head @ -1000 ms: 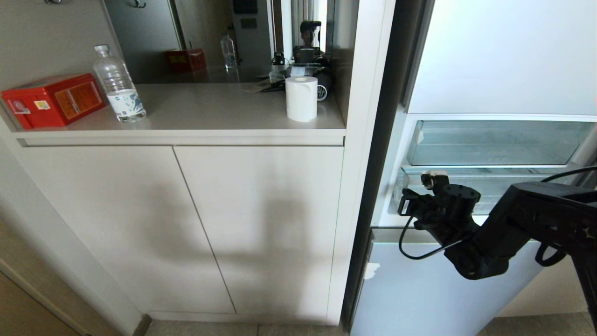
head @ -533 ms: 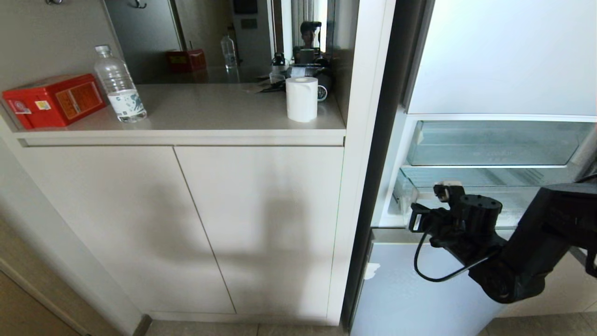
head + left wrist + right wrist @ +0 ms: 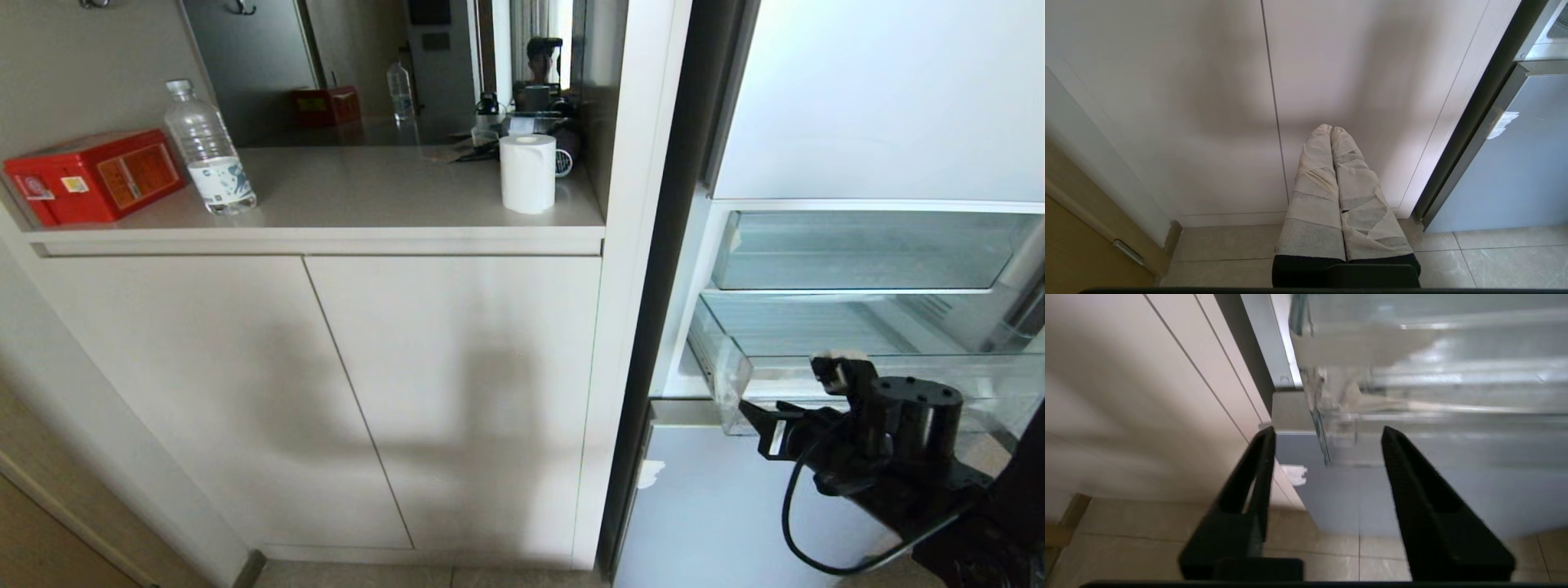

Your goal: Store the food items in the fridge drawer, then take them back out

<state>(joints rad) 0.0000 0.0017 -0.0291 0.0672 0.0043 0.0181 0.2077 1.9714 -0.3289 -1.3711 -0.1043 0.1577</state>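
Black right arm point(image 3: 898, 457) with looped cable; left tool point(image 3: 1333, 130) fingers tape-wrapped.

Right arm reaching in low from the right, left arm parked.

Right gripper point(image 3: 1327, 435) with its two black fingers point(image 3: 1257, 457) spread well apart, nothing between them, tips pointing forward and slightly up in the right wrist view. In the head view, seen as a black wrist block point(image 3: 898, 416) at the lower right with a looped cable hanging beneath it, forearm running off toward the bottom right corner. Left gripper point(image 3: 1331, 130) pointing forward and down, its tape-wrapped fingers point(image 3: 1314, 171) pressed together along their whole length, holding nothing; out of the head view.
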